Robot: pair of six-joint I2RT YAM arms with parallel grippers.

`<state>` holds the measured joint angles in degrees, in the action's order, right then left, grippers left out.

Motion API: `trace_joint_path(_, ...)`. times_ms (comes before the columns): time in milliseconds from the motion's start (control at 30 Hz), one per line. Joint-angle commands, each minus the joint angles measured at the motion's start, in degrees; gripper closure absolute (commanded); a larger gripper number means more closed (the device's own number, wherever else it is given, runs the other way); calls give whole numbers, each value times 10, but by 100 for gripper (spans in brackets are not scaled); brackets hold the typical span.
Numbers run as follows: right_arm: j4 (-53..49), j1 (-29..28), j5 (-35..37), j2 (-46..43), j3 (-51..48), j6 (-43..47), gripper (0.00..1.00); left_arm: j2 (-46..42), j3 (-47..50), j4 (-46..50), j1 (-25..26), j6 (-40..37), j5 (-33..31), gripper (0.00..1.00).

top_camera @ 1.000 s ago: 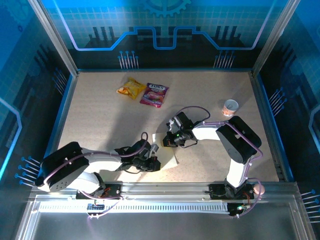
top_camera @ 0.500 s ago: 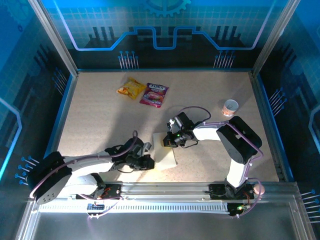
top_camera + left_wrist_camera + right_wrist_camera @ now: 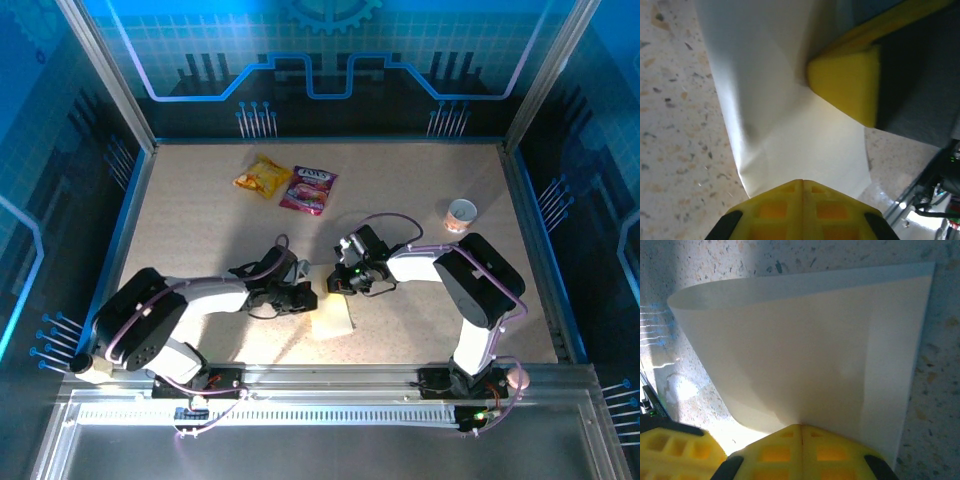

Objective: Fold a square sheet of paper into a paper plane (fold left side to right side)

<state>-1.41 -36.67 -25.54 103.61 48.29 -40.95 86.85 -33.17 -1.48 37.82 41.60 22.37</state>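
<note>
Sheet of paper (image 3: 333, 320), mid-width by the near edge of the worktop (image 3: 200, 230), arched over itself. Right tool pinches it, closed; left tool closed, holding nothing. First fold begun, uncreased; later folds undone.

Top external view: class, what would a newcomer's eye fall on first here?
The left gripper and right gripper meet mid-table, both pinched shut, only the right one on the square sheet of paper, which curls over rather than lying flat. Then the yellow snack packet and pink snack packet at the far side, and a small cup to the right.
</note>
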Motion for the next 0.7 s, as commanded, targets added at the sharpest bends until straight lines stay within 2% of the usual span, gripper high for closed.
trace_joint_path(0, -68, 8, 91, 26, -30, 0, 100, 13, -15, -3, 1, -18, -2, 98)
trace_joint_path(267, -62, 5, 67, 4, -16, 4, 100, 35, -11, 19, 17, -15, -38, 100)
trace_joint_path(500, -75, 5, 50, -89, -10, 8, 100, 43, -1, 12, 35, 2, -48, 100)
trace_joint_path(667, -86, 3, 24, -160, -53, -3, 100, 35, -3, 14, 37, 4, -50, 100)
